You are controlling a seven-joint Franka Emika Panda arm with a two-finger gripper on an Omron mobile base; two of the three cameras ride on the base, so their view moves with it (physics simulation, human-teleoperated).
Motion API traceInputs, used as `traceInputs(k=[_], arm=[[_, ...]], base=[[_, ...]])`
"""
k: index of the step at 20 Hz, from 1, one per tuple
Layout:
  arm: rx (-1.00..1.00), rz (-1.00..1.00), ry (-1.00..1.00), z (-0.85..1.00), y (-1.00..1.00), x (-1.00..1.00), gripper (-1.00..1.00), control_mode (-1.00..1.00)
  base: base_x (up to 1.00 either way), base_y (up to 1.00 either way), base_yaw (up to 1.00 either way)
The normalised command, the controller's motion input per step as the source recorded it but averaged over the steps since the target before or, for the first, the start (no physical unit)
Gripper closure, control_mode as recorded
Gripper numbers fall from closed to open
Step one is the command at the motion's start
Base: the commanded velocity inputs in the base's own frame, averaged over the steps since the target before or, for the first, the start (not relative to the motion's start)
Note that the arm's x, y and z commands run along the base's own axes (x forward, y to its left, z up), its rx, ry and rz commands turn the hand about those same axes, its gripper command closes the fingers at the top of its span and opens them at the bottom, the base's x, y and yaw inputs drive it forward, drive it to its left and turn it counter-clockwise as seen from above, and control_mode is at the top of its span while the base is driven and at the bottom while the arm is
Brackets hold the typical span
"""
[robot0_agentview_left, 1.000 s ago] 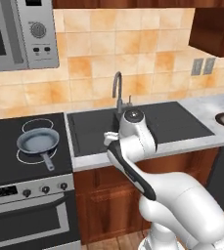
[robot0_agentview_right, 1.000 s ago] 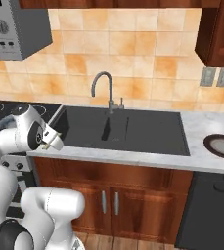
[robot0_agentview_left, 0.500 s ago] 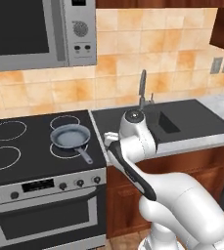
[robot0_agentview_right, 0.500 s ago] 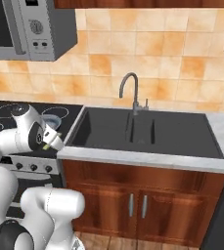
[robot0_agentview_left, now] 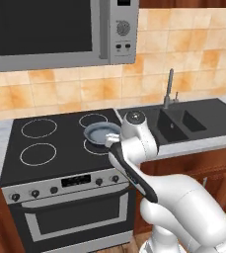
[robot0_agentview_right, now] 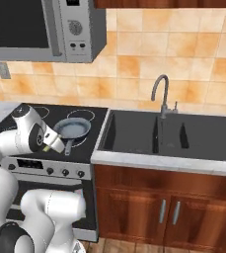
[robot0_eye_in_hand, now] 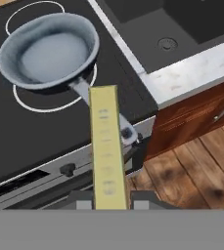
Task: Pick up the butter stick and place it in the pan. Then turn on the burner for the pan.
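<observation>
The gripper [robot0_eye_in_hand: 106,201], at the bottom centre of the hand view, is closed on the butter stick [robot0_eye_in_hand: 105,149], which stretches up the frame over the pan's handle. The pan [robot0_eye_in_hand: 47,51] sits at upper left on the burner [robot0_eye_in_hand: 40,105] ring, beside the sink [robot0_agentview_right: 156,131].

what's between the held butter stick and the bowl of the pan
In the hand view, the pan's handle spans that stretch: the butter stick, shut in the gripper, lies over it, pointing toward the pan on the burner.
</observation>
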Motion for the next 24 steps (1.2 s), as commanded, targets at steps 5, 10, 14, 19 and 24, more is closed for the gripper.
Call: traceInputs(k=[5, 10, 14, 19, 24], arm=[[0.00, 0.00, 0.00, 0.00, 0.00, 0.00, 1.00, 1.00], [0.00, 0.00, 0.00, 0.00, 0.00, 0.00, 1.00, 1.00], [0.00, 0.00, 0.00, 0.00, 0.00, 0.00, 1.00, 1.00], [0.00, 0.00, 0.00, 0.00, 0.00, 0.00, 1.00, 1.00], [0.00, 0.00, 0.00, 0.00, 0.00, 0.00, 1.00, 1.00]], base=[[0.18, 0.63, 0.04], [0.34, 0.47, 0.04], [0.49, 0.43, 0.01], [0.46, 0.54, 0.00], [0.38, 0.51, 0.00]])
